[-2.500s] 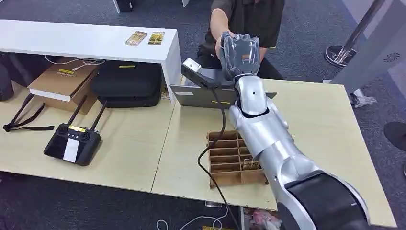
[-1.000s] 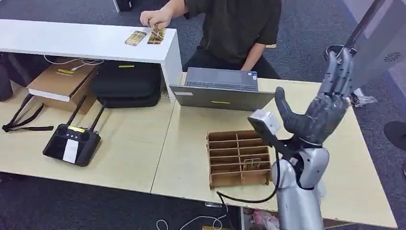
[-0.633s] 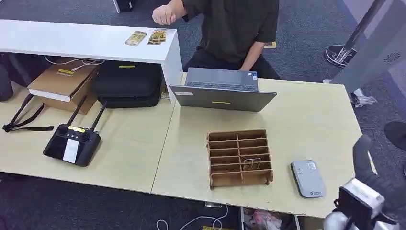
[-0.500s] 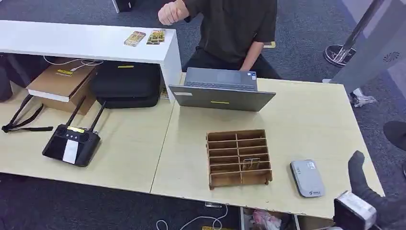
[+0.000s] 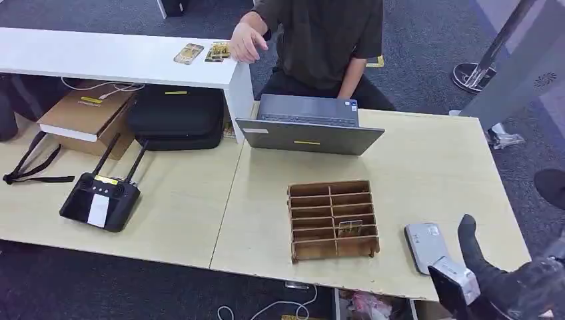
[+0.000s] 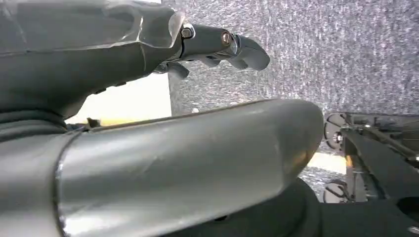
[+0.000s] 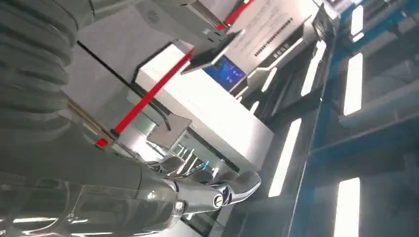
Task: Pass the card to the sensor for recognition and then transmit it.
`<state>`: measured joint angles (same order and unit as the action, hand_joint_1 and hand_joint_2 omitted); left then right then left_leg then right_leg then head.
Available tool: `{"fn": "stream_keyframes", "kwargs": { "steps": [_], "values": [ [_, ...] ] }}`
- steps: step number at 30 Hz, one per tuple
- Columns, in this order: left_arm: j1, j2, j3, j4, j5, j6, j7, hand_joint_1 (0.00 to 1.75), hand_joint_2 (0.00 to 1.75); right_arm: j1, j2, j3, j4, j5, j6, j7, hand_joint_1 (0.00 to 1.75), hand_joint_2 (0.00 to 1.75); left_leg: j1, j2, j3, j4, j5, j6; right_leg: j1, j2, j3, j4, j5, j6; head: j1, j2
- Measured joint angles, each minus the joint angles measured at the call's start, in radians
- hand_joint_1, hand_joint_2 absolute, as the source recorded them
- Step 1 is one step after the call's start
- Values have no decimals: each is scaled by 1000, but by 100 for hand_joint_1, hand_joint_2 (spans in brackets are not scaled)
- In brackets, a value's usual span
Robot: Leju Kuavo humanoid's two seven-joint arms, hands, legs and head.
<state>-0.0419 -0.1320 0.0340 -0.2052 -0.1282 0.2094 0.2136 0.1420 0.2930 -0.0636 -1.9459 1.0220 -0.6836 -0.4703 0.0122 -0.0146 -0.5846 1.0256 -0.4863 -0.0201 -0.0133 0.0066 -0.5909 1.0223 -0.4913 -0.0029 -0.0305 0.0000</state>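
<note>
You can see a patterned card (image 5: 349,229) standing in a slot of the brown wooden divider tray (image 5: 332,219), just beside the flat grey sensor (image 5: 425,247). Your right hand (image 5: 516,283) hangs empty, fingers loosely spread; left hand (image 6: 217,47) likewise holds nothing.

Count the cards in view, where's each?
3. Two cards lie side by side on the white shelf, one left of the other; a third stands in the wooden rack. More may be hidden.

Even overhead light, soft shadows on desk; ceiling strips (image 7: 353,84) glare in right wrist view, foreground blurred.
</note>
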Motion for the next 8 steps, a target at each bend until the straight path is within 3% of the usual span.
{"fn": "stream_keyframes", "kwargs": {
  "steps": [3, 5, 6, 8],
  "values": [
    [0, 0, 2, 0, -5, -1, 6, 0, 0, 26, 0, 31, 15, 20, 0, 50, 0, 175, 0, 0, 0, 0, 0, 0, 0, 0, 0, 0, -1, 0, 0, 0],
    [0, 0, 6, 0, -5, -3, 7, 0, 0, 43, -8, 60, 30, 74, 31, 160, 0, 175, 0, 0, 0, 0, 0, 0, 0, 0, 0, 0, -1, -1, 0, 0],
    [0, 0, 9, 0, -5, -7, 6, 0, 0, 52, -21, 80, 37, 112, 73, 228, 0, 175, 0, 0, 0, 0, 0, 0, 0, 0, 0, 0, -1, -1, 0, 0],
    [0, 1, 16, 0, -5, -21, 5, 0, 0, 59, -71, 132, 45, 203, 233, 385, 0, 175, 0, 0, 0, 0, -1, 0, 0, 0, 0, 0, -1, -1, 0, 0]
  ]
}}
